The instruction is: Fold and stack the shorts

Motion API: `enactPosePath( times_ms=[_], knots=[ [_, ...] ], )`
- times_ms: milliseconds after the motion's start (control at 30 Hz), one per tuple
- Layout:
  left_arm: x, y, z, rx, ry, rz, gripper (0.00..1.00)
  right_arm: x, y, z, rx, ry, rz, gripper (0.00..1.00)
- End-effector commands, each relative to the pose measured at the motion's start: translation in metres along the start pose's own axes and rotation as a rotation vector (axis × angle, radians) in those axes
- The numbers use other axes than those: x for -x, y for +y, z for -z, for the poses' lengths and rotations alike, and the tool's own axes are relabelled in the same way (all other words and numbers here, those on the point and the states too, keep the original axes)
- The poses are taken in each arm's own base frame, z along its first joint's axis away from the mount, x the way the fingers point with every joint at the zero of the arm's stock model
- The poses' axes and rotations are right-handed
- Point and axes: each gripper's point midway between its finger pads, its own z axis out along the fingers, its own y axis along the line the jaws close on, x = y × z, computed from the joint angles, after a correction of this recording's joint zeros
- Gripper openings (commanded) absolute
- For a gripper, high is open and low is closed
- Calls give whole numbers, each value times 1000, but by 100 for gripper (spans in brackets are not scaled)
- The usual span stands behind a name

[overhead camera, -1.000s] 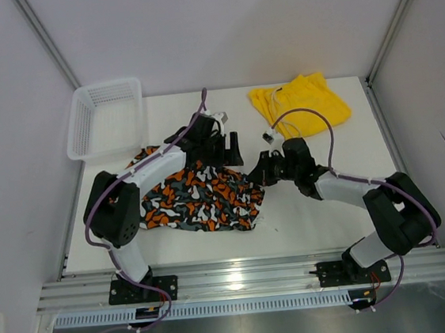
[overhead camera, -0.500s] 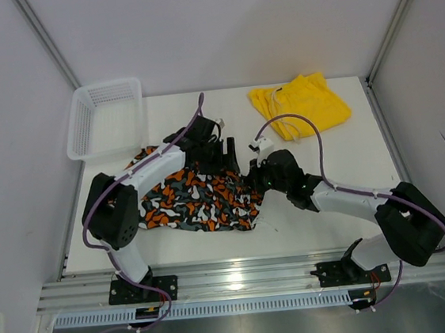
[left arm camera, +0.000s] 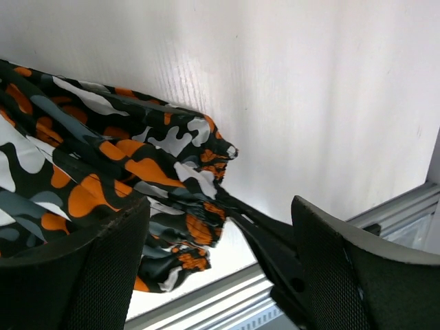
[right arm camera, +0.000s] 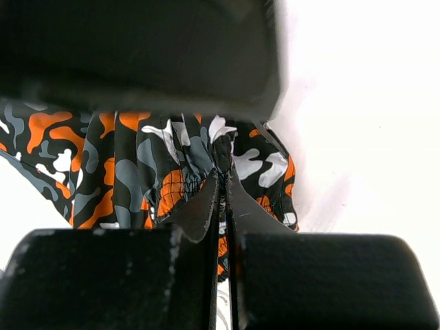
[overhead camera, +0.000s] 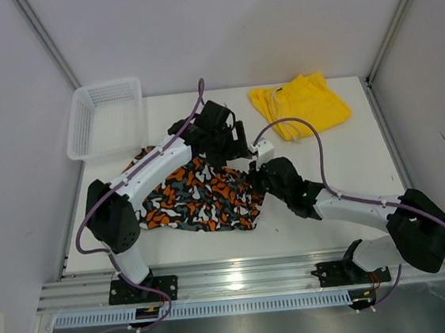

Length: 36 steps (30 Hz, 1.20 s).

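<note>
Now R gripper (right arm camera: 222, 184) pinches camo shorts (overhead camera: 198, 197)

- Left arm (overhead camera: 155, 169): white links, black joints, purple cable (overhead camera: 201, 97).
- Right arm (overhead camera: 352, 207): same white-and-black build, looping purple cable (overhead camera: 319, 152).
- Left fingers (left arm camera: 96, 275): black, finely textured pads.

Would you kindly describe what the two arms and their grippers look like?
Both the left arm and right arm have smooth white links between bulky black joint housings, with a purple cable looping along each. The left gripper and right gripper are black; the left one's fingers are broad with finely textured faces.
</note>
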Motion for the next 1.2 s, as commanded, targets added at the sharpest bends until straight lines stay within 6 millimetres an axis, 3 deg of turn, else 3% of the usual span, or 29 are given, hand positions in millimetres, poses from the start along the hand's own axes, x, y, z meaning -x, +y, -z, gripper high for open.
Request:
enactPosePath(
  times_ms=[0,333,600,900,933,1000,1033,1133,1167],
  knots=[
    [1,-7,11,70,-11,73,86,28,-2,7,-43,-116,25,0],
    [-17,8,1,184,28,234,72,34,-5,15,-103,-178,37,0],
    [-26,-3,-9,148,78,351,71,35,-2,17,-121,-202,55,0],
    [-29,0,-32,179,110,372,58,37,3,20,-105,-213,66,0],
    [-30,-1,-34,172,115,372,51,36,4,20,-101,-210,69,0],
    [-29,0,-38,171,116,374,46,37,6,21,-90,-217,72,0],
    [-28,-2,-38,163,116,375,35,37,8,21,-86,-218,74,0],
    [-22,1,-39,161,102,381,18,37,10,21,-79,-218,82,0],
    [-19,0,-38,158,91,379,17,36,11,21,-73,-215,84,0]
  ],
)
